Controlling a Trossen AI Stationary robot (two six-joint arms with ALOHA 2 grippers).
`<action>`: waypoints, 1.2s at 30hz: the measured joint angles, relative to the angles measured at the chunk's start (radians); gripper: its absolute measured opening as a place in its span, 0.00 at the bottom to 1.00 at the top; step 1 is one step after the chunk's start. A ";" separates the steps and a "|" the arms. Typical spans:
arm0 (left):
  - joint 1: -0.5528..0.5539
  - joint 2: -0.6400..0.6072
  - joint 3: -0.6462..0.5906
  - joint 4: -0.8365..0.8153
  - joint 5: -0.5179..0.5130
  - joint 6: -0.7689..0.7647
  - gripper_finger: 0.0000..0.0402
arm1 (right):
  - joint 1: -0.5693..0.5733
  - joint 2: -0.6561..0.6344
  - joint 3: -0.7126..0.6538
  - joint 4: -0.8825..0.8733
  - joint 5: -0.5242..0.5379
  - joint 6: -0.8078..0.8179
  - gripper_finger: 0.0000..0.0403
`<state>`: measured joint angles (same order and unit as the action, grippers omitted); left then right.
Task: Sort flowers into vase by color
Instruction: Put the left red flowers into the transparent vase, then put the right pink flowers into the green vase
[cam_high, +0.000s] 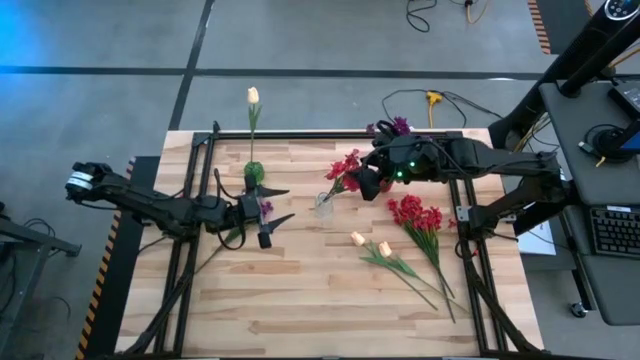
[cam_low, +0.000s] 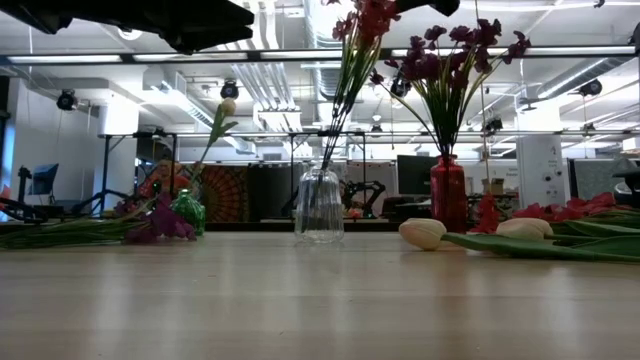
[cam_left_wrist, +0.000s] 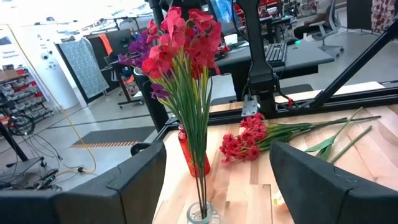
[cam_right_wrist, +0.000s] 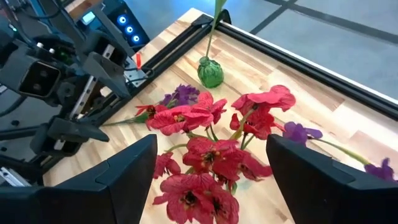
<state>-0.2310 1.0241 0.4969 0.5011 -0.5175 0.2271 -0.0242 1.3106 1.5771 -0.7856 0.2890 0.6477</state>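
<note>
we're hovering right gripper (cam_high: 368, 186) wide open over red flowers (cam_high: 345, 167) in clear vase (cam_high: 323, 206) | left gripper (cam_high: 272, 205) waiting beside vase, jaws wide, empty

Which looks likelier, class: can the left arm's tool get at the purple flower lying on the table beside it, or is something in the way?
Probably yes. The left tool is open, and the purple flower lies on the bare wood right by its fingers, with nothing over it. The green vase stands just behind, apart from it.
</note>
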 joint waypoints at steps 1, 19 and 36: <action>0.000 0.000 0.000 0.000 0.000 0.000 0.67 | 0.000 0.000 0.011 -0.010 0.000 0.000 0.72; -0.002 -0.006 0.012 -0.058 0.002 -0.041 0.67 | 0.149 -0.002 0.337 -0.402 -0.019 0.078 0.71; -0.134 -0.016 0.397 -0.902 0.162 -0.429 0.67 | 0.523 0.040 0.007 -0.652 -0.034 0.251 0.67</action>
<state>-0.3653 1.0080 0.8943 -0.4005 -0.3556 -0.2014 0.4985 1.3502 1.5845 -1.4378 0.2545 0.8987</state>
